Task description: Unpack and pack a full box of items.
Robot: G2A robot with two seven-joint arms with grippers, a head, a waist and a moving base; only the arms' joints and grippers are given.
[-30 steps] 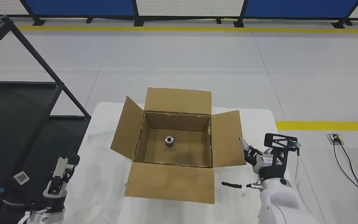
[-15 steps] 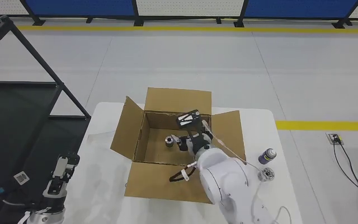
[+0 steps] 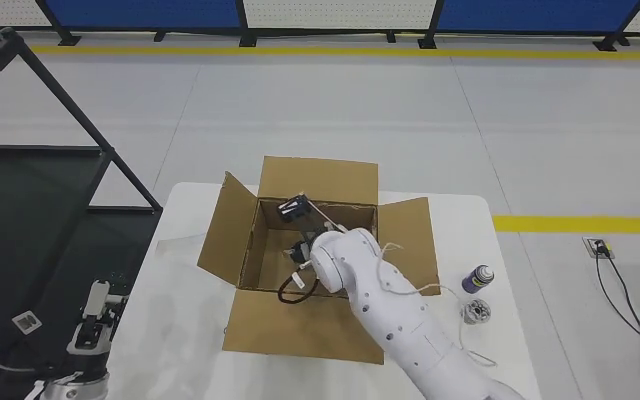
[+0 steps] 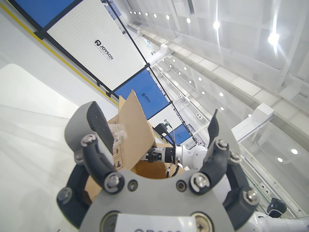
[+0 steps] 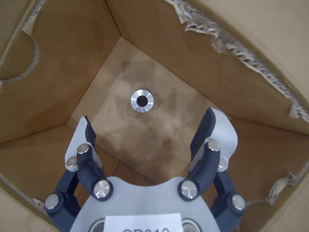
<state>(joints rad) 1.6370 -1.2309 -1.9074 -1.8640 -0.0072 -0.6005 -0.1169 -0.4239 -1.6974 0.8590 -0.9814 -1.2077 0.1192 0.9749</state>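
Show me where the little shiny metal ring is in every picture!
Top view: hidden beneath the right arm, inside the box.
Left wrist view: hidden behind the box wall, past the open jaws.
Right wrist view: the metal ring sits on the box floor, just beyond the open jaws.
Shared landmark: the box.

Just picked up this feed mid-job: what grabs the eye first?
The open cardboard box on the white table, with the right arm down inside it. Its end effector hangs open above one small metal cylinder on the box floor. A spray can stands beside the box.
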